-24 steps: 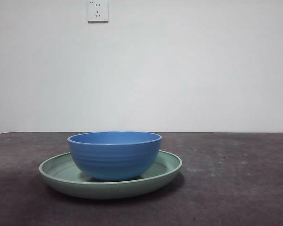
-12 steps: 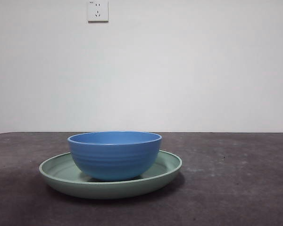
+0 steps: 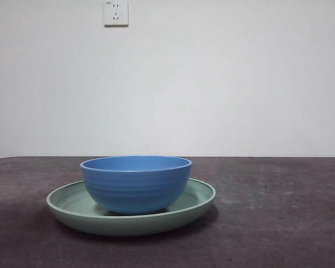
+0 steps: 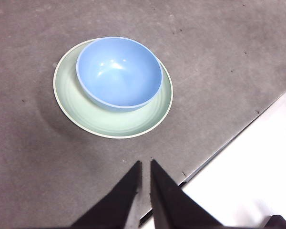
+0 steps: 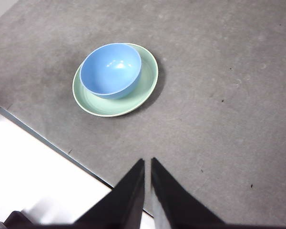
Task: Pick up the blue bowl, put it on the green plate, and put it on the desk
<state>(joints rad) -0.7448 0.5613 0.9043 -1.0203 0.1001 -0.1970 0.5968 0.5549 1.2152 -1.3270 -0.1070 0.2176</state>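
the blue bowl (image 3: 135, 184) sits upright inside the green plate (image 3: 72, 204), and the plate lies flat on the desk (image 3: 279, 223). in the front view the bowl stands a little off the plate's middle, so more bare plate shows on one side of it than on the other; its ridged outer wall rises well above the plate's low rim. the bowl is empty, with small bright glints on its smooth inner surface (image 4: 119, 71)

the left tool (image 4: 145, 164) hangs above the desk near the desk's edge, well apart from the green plate (image 4: 114, 126), which lies out ahead of its tips. its two black jaws are clenched together with only a thin slit between them, and they hold nothing. the blue bowl rests toward the far part of the plate as seen from this tool

the right tool (image 5: 148, 162) also hangs high over the desk (image 5: 219, 95), near its edge, with the blue bowl (image 5: 110, 69) and green plate (image 5: 117, 107) well ahead of it. its jaws are likewise pressed nearly closed and grasp nothing

neither tool touches the bowl or the plate, and neither arm shows in the front view. a white wall (image 3: 223, 84) stands behind the desk, with a white socket (image 3: 115, 12) high on it
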